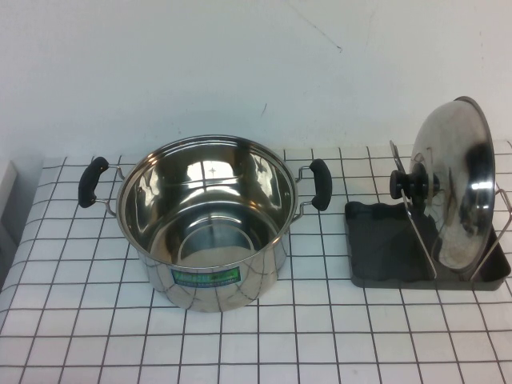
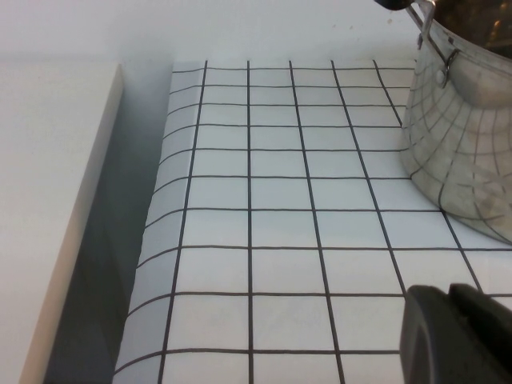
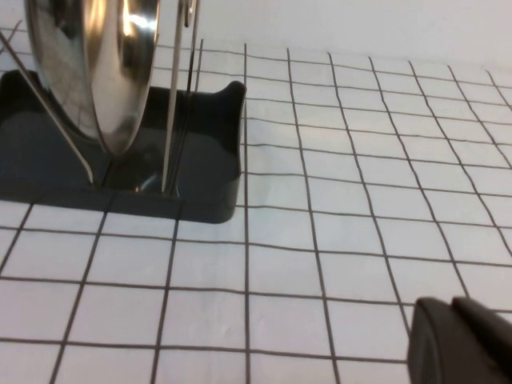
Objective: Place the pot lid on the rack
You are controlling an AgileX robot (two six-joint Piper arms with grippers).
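The pot lid (image 1: pixel 456 184) stands on edge in the rack (image 1: pixel 384 240) at the right of the table. It leans between the wire loops with its black knob (image 1: pixel 400 184) facing the pot. No gripper touches it. The right wrist view shows the lid (image 3: pixel 104 64) and the rack (image 3: pixel 208 160), with my right gripper (image 3: pixel 451 302) shut and empty, low over the cloth and well away from the rack. My left gripper (image 2: pixel 448 290) is shut and empty over the cloth beside the pot. Neither arm shows in the high view.
The open steel pot (image 1: pixel 204 216) with two black handles stands mid-table and also shows in the left wrist view (image 2: pixel 464 152). The checked cloth (image 1: pixel 88 320) covers the table. A white wall runs behind it. A white ledge (image 2: pixel 48 200) borders the cloth's left edge.
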